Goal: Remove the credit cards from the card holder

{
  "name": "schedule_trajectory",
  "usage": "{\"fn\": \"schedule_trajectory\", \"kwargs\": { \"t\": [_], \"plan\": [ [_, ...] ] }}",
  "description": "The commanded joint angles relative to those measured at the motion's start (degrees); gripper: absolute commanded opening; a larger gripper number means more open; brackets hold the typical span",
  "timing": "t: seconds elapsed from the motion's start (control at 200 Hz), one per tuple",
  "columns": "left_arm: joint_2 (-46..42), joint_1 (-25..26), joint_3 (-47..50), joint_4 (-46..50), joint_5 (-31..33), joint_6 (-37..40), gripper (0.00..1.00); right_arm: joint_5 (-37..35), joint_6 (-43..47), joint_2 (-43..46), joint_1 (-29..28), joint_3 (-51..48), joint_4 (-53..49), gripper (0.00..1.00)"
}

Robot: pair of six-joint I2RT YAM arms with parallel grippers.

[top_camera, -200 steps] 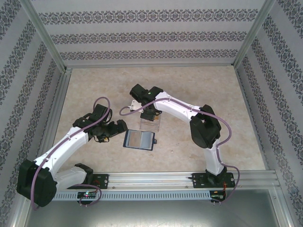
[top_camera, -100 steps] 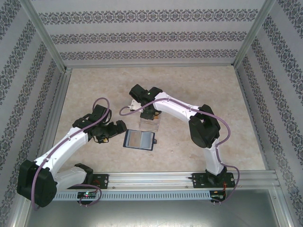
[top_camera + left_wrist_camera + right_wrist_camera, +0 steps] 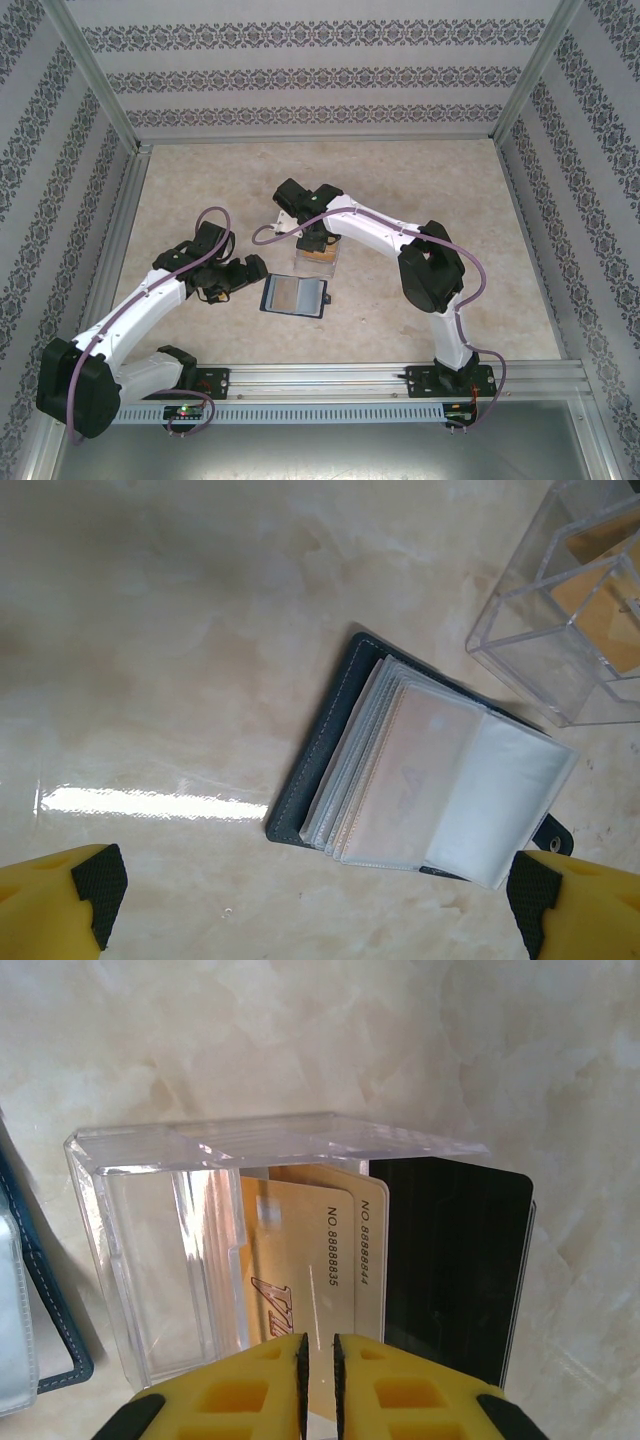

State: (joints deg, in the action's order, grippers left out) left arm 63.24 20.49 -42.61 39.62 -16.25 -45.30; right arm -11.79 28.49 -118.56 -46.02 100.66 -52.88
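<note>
left tool (image 3: pixel 318 895) wide apart above open card holder (image 3: pixel 400 770). right tool (image 3: pixel 320 1370) jaws barely apart at gold card (image 3: pixel 320 1245) in clear stand (image 3: pixel 150 1240).

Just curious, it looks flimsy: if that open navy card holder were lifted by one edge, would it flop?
Probably: the card holder lies open, and its clear sleeves look thin and loosely fanned, so they would likely sag. It seems light, and the table is glossy, so a push would probably slide it.

The dark blue card holder (image 3: pixel 420 780) lies open on the bench (image 3: pixel 150 630). Gold credit cards (image 3: pixel 300 1260) and a black card (image 3: pixel 455 1260) lie leaning back beside it.
</note>
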Motion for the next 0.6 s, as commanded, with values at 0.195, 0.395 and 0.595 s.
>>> {"fn": "schedule_trajectory", "kwargs": {
  "t": [0.195, 0.395, 0.595],
  "plan": [
    [-0.88, -0.80, 1.12, -0.53, -0.87, -0.65, 1.00, 0.76, -4.14, 2.21, 0.51, -1.08, 0.13, 0.19],
    [-0.69, -0.77, 1.57, -1.19, -1.65, -0.51, 1.00, 6.81, -11.25, 6.45, 2.83, -3.89, 3.11, 0.21],
    [0.17, -0.76, 1.94, -3.46, -4.28, 0.22, 0.92, 14.03, -24.55, 12.26, 4.60, -8.28, 6.53, 0.17]
  ]
}}
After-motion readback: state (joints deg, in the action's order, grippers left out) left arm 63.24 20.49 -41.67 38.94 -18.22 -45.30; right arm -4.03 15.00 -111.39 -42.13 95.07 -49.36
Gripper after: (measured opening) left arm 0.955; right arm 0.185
